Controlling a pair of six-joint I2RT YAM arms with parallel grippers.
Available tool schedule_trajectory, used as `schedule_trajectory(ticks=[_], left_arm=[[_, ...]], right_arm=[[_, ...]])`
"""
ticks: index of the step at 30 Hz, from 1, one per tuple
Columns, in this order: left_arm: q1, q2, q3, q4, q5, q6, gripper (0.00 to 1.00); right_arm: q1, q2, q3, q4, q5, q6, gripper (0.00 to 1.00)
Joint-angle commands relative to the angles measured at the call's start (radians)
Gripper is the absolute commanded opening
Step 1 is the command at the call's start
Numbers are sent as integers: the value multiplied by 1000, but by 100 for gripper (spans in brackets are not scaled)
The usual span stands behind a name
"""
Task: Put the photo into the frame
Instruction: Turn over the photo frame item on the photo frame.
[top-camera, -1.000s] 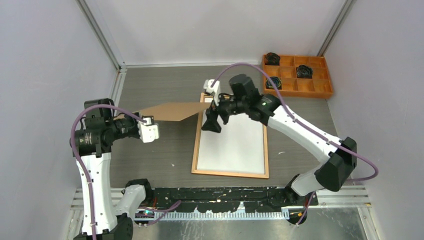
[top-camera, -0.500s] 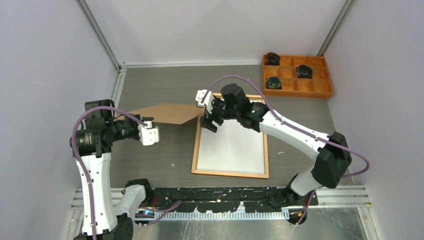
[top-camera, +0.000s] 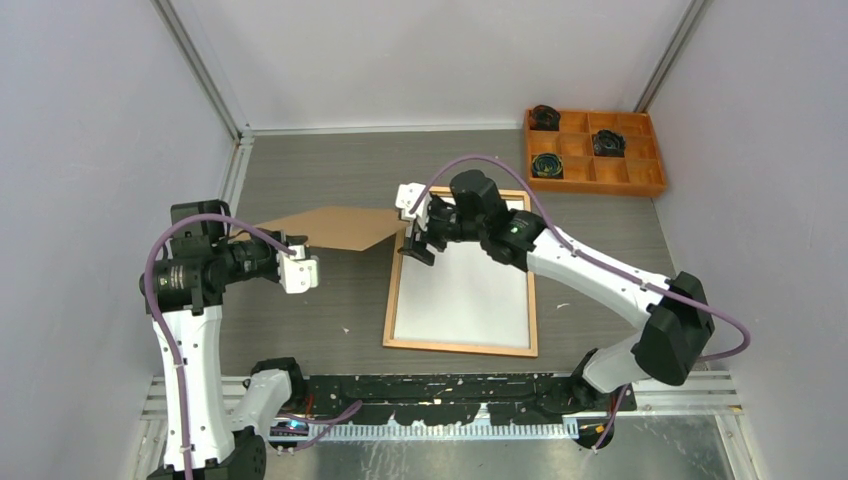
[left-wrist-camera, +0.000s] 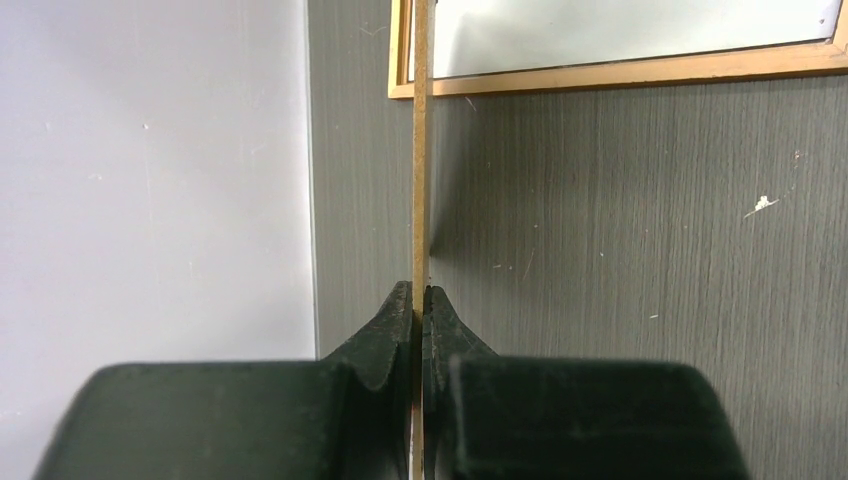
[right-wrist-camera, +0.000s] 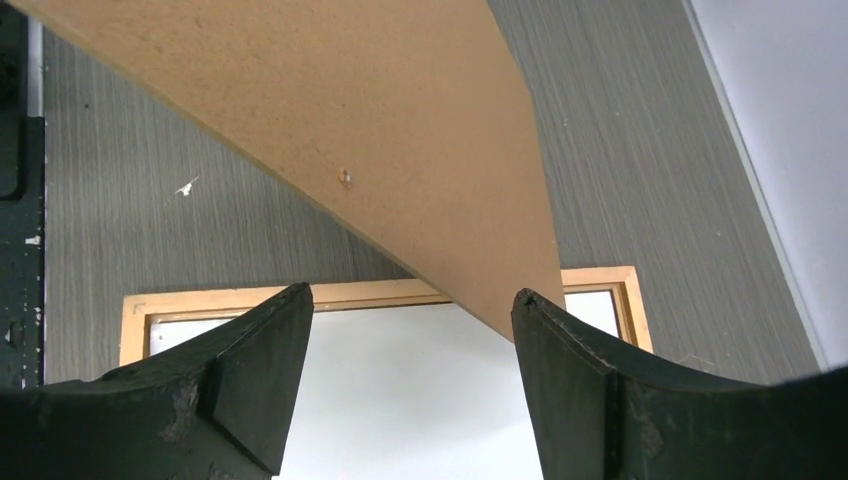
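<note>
Grey table (top-camera: 330, 180): one frame (top-camera: 460, 348), one board (top-camera: 330, 222) (held).

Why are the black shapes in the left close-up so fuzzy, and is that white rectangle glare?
Left wrist view: the left fingers sit too near the lens and blur; the brown board, edge-on beyond, is crisp. Top view: the white sheet in the frame is evenly bright, no glare spot.

Flat on the table (top-camera: 320, 170): frame (top-camera: 460, 347). Left of it, up off the table: backing board (top-camera: 335, 224), tip over the frame's far left corner. Behind, far right: compartment tray (top-camera: 605, 187).
</note>
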Motion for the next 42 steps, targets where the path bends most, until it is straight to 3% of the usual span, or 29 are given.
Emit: schedule_trajectory(ticks=[1,8,13,14,16,17,23,24,25,31,37,42], left_arm=[[-1,-14,7,25,46,21,0],[-2,-6,14,41,45,11,0],[-2,-10,2,161,46,-118,2],[-2,-12,-6,204,46,-167,8],[-1,-11,-12,318,43,-308,35],[-1,-10,-19,383,41,-381,42],[-2,-17,-97,865,-75,-826,69],[-2,-10,-96,901,-107,-877,88],[-1,0,-88,928,-145,-941,98],[13,75,-4,942,-264,-1173,100],[28,123,32,904,-366,-1237,100],[69,161,49,826,-393,-1264,100]], right_arm=[[17,50,45,76,-7,-10,76],[45,118,63,172,88,1,56],[52,126,60,269,116,52,23],[53,122,57,293,127,64,11],[53,109,33,372,148,111,4],[52,100,16,410,157,129,1],[52,88,-1,517,174,301,1],[49,92,9,514,182,338,1],[48,97,23,503,191,382,1],[2,163,148,384,165,669,1],[-65,185,148,466,126,914,1],[-167,236,230,395,31,1186,1]])
